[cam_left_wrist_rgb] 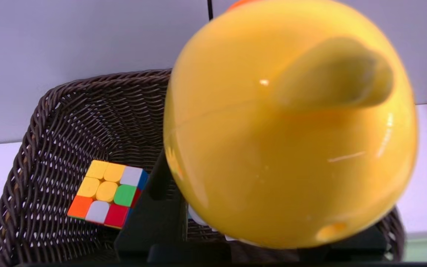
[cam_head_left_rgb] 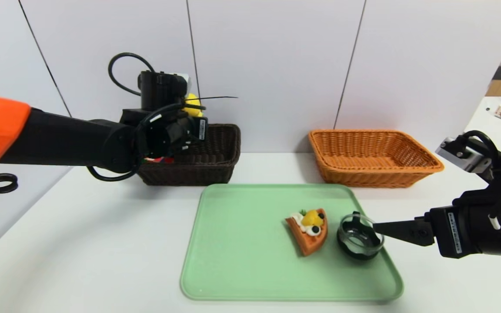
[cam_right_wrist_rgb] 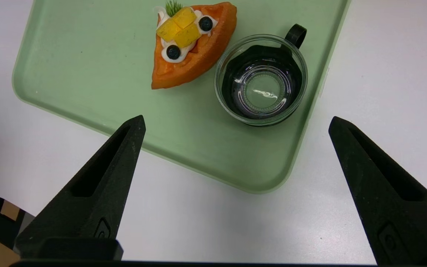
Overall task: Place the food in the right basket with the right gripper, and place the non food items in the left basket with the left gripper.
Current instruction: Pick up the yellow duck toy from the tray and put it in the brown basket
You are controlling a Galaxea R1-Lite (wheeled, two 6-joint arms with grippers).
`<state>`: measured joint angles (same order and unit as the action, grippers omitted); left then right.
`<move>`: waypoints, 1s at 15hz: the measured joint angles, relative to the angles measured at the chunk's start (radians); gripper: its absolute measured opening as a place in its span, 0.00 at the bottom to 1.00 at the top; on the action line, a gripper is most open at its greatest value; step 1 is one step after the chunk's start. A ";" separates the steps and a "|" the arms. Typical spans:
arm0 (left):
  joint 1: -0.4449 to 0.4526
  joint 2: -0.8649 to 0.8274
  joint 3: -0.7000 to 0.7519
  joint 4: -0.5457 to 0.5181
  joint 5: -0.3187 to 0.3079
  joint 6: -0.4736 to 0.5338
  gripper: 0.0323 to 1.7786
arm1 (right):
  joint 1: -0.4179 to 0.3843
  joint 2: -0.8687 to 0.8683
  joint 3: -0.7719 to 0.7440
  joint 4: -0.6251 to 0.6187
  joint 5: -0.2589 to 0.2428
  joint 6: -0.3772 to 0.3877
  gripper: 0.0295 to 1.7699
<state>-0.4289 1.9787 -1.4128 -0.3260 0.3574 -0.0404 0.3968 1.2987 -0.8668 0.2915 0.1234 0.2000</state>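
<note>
The left gripper (cam_head_left_rgb: 189, 124) is above the near left part of the dark basket (cam_head_left_rgb: 215, 148), its fingers closed partway on the yellow duck toy (cam_left_wrist_rgb: 291, 126); in the left wrist view the toy's round yellow body fills the space between the fingers, with one wing stub on the side facing the camera; which way its beak faces I cannot tell. On the floor of the dark basket lies the puzzle cube (cam_left_wrist_rgb: 106, 193), flat, a mostly yellow face up, below and to one side of the held toy and apart from it.

The waffle wedge (cam_head_left_rgb: 309, 228) lies flat on the green tray (cam_head_left_rgb: 242, 243), right of the tray's middle; its long axis runs from far right to near left, cream and fruit on top. Just beside it, toward the tray's right edge, stands the glass bowl (cam_head_left_rgb: 359, 237), upright, its small dark handle on the far side.

The right gripper (cam_right_wrist_rgb: 235, 126) hovers at the tray's right edge, fingers spread wide and holding nothing; one fingertip (cam_head_left_rgb: 379, 227) shows just beside the bowl's rim. The light orange basket (cam_head_left_rgb: 372, 158) sits behind the tray, to the right.
</note>
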 joint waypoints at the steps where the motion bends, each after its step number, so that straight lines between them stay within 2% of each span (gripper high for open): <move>1: 0.008 0.025 -0.020 0.018 -0.001 0.001 0.41 | 0.000 0.001 0.000 0.000 0.000 0.000 0.97; 10: 0.071 0.177 -0.090 0.037 -0.029 -0.003 0.41 | -0.001 0.006 0.001 -0.005 0.000 0.001 0.97; 11: 0.072 0.181 -0.091 0.038 -0.029 -0.004 0.43 | -0.001 0.006 0.001 -0.005 0.000 0.000 0.97; 15: 0.073 0.179 -0.091 0.038 -0.027 -0.005 0.64 | -0.001 0.006 0.000 -0.004 0.000 0.001 0.97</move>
<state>-0.3560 2.1581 -1.5038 -0.2881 0.3300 -0.0455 0.3960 1.3043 -0.8668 0.2870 0.1234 0.2006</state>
